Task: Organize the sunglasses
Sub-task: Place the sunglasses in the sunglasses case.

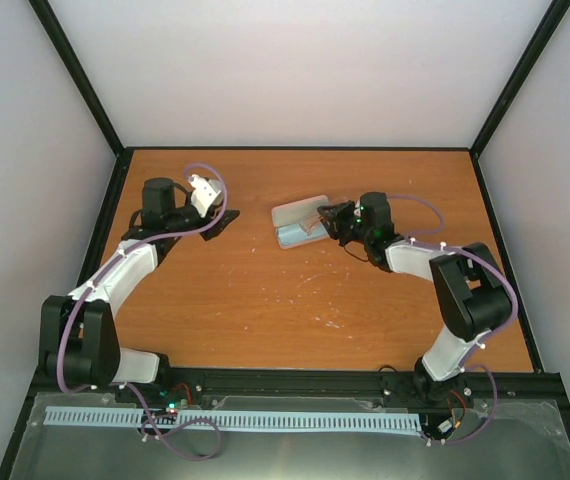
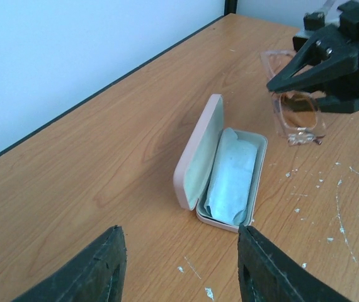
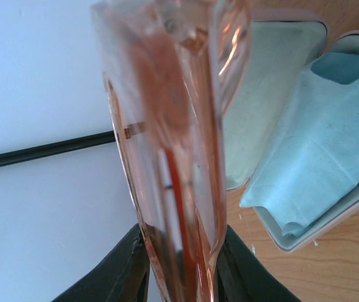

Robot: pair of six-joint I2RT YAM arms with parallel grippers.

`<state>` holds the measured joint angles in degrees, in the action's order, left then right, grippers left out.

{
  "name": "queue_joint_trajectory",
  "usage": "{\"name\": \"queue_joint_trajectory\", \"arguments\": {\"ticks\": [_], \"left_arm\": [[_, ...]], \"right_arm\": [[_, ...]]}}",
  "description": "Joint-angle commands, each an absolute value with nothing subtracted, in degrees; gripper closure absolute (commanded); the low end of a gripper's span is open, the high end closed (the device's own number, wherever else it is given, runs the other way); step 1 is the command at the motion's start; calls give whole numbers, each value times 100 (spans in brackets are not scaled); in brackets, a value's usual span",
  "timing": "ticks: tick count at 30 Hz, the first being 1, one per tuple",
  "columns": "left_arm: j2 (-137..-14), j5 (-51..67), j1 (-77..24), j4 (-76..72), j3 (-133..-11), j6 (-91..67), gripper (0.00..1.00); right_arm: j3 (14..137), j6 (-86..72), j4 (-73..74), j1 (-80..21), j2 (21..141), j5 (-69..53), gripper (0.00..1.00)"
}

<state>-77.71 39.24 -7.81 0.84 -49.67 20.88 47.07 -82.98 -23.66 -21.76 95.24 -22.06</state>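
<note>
- The wooden table (image 1: 265, 310) carries everything here.
- The left gripper (image 2: 182, 270) has its jaws half open and empty, well apart from the case at its 9 o'clock in the top view.
- The right gripper (image 3: 182, 274) is clamped on the sunglasses (image 3: 173, 126), just beside the case at its 3 o'clock.
- The pink case (image 2: 198, 154) lies open.
- 1 blue cloth (image 2: 233, 176) rests inside its tray.

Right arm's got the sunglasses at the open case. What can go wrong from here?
1. The cloth lies bunched in the case; sunglasses set on it may ride high and block the lid.
2. The right gripper pinches only a narrow part of the frame, so the sunglasses could twist or slip.
3. The case sits loose, and the left gripper is open and apart from it, so a push may shove it.
</note>
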Motion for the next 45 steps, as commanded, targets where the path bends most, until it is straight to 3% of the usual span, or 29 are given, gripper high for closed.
{"name": "queue_joint_trajectory", "arguments": {"ticks": [1,17,45], "left_arm": [[-7733,4148,-648,9,-5102,2029,50],[-7777,4243,-344,-65,-5010,2049,50],[-7708,4239,-322,-212,-4866,1924,50]], "right_arm": [[4902,-8804,-3262,-2349,10026,-2150,75],[5514,-9081,-3119,-2640,11023,-1856,76],[5836,-9335,-2174,-3036,11280,-698,78]]}}
